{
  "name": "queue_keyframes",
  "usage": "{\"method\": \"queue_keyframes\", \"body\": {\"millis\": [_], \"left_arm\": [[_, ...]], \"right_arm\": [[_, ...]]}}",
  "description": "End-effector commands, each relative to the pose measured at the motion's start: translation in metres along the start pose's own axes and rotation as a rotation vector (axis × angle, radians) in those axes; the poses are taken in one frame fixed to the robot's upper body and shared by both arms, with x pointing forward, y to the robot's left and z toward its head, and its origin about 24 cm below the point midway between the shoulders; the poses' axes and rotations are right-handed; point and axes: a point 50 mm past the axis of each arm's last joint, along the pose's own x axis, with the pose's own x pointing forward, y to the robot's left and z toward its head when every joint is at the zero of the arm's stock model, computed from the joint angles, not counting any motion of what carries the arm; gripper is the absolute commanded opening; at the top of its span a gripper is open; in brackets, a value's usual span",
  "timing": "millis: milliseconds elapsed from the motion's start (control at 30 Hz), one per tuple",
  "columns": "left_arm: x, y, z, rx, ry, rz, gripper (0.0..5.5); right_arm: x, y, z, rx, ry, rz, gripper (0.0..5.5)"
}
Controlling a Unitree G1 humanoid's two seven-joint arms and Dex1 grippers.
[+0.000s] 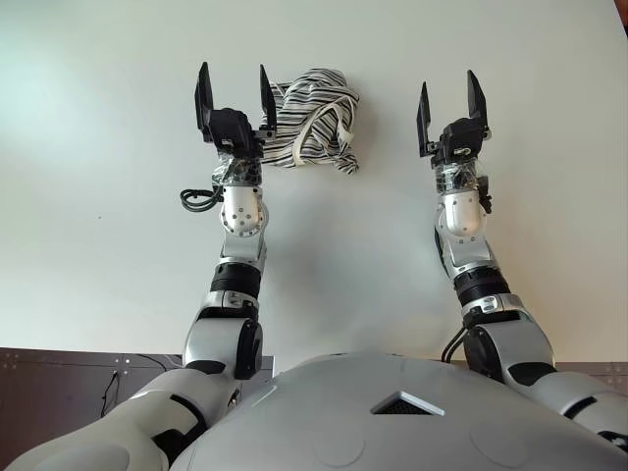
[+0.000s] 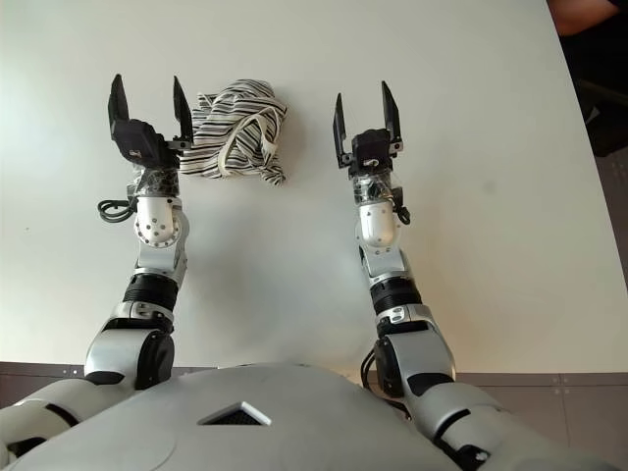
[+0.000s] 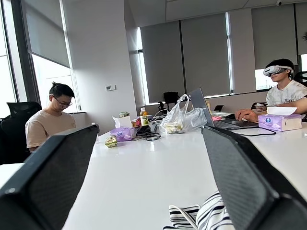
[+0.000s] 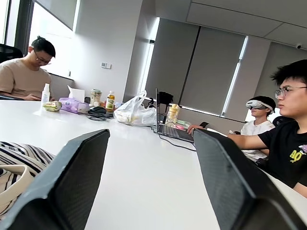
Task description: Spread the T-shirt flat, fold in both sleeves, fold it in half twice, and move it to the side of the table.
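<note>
The striped T-shirt (image 1: 312, 120) is seen bunched on the white table (image 1: 98, 108), just beside the left gripper (image 1: 234, 83) and apart from the right gripper (image 1: 448, 93). Both are held wide apart, empty. Several layers may be pinched together (no hem is exposed), so spreading would be hindered.

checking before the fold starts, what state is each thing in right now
T-shirt: bunched in a heap on the table, not spread, no fold made
left gripper: open, empty, beside the T-shirt
right gripper: open, empty, apart from the T-shirt
laptop: lid open
</note>
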Motion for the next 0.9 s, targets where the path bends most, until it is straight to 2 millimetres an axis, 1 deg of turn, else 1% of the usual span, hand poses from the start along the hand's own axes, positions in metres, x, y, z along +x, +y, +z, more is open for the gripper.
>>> {"method": "queue_keyframes", "body": {"millis": [33, 200, 367, 600, 767, 900], "left_arm": [[0.005, 0.002, 0.003, 0.002, -0.017, -0.005, 3.97], [0.005, -0.004, 0.002, -0.011, -0.012, -0.016, 3.97], [0.003, -0.013, 0.000, -0.029, -0.002, -0.046, 3.97], [0.001, -0.018, 0.001, 0.009, -0.024, -0.091, 3.97], [0.000, -0.016, 0.001, 0.031, -0.033, -0.089, 3.97], [0.003, -0.009, 0.000, 0.083, -0.033, -0.079, 3.97]], "right_arm": [[0.006, 0.001, 0.003, -0.017, -0.021, 0.032, 3.17], [0.001, 0.003, 0.000, 0.000, -0.006, 0.021, 3.17], [-0.008, 0.006, -0.004, 0.036, 0.014, -0.017, 3.17], [-0.010, -0.005, -0.004, 0.008, 0.003, -0.027, 3.17], [-0.010, -0.005, -0.003, -0.001, -0.001, -0.017, 3.17], [-0.010, -0.005, -0.003, -0.009, -0.001, -0.005, 3.17]]}}
